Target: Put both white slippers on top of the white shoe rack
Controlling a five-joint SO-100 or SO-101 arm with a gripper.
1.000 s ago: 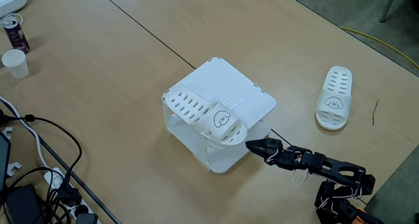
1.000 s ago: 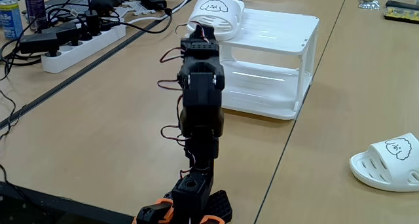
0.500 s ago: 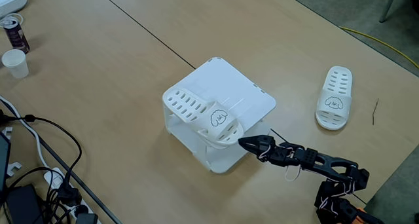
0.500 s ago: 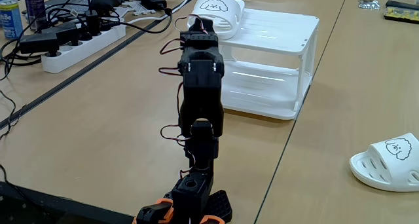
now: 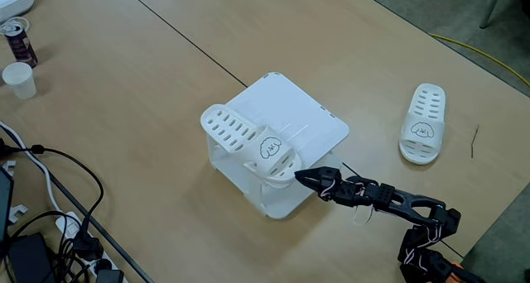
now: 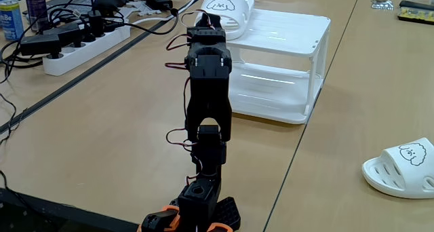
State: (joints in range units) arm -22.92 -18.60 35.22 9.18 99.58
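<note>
You have a wide tan table [image 5: 149, 84] under everything, with a dark seam running across it in a fixed view. Near its middle stands the white shoe rack [image 5: 310, 126], its flat top bare on the far side and its see-through sides and lower shelf plain in a fixed view [image 6: 285, 89].

Your arm [image 5: 397, 202] reaches in from the lower right corner of a fixed view, stretched low toward the rack; in a fixed view it rises from its base [image 6: 196, 215] and blocks the rack's left front corner.

One of the white slippers [image 5: 248, 142] lies on the rack's top along the near-left edge, its toe end with the dog face hanging out past the rim toward the arm. The other white slipper [image 5: 423, 124] rests flat on the table well apart to the right of the rack, and shows at the right edge of a fixed view [image 6: 401, 167].

Your gripper [image 5: 300, 178] sits at the overhanging end of the first slipper, tips touching or just beside it. Its jaws look nearly closed, but you cannot tell whether they pinch the slipper.

At the left you have a tangle of black cables [image 5: 50, 225], a power strip [image 6: 85, 45], a paper cup [image 5: 19, 79] and a can [image 5: 18, 41].
</note>
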